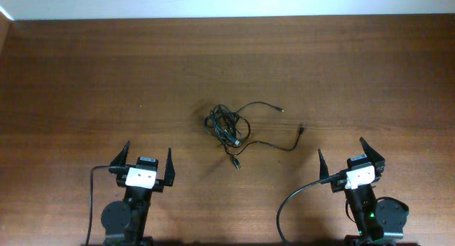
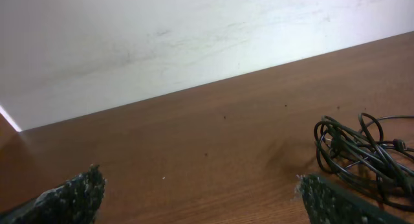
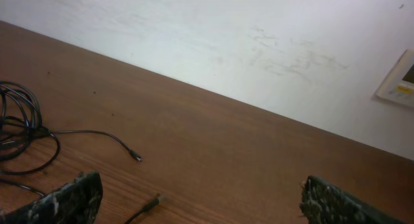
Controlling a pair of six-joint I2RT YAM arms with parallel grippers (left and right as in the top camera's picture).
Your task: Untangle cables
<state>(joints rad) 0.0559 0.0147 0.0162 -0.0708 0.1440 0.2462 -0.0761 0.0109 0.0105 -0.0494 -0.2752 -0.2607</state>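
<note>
A knot of thin black cables (image 1: 227, 126) lies near the middle of the wooden table, with loose ends and small plugs trailing right (image 1: 302, 128) and toward the front (image 1: 237, 163). The tangle shows at the right edge of the left wrist view (image 2: 362, 149) and at the left edge of the right wrist view (image 3: 19, 123), where a plug end (image 3: 153, 201) lies near the fingers. My left gripper (image 1: 147, 161) is open and empty, front-left of the tangle. My right gripper (image 1: 348, 155) is open and empty, front-right of it.
The wooden table (image 1: 106, 75) runs back to a white wall (image 2: 162, 36). A white panel (image 3: 398, 81) hangs on the wall at the right. Thicker black robot cables (image 1: 291, 200) loop beside the arm bases at the front edge.
</note>
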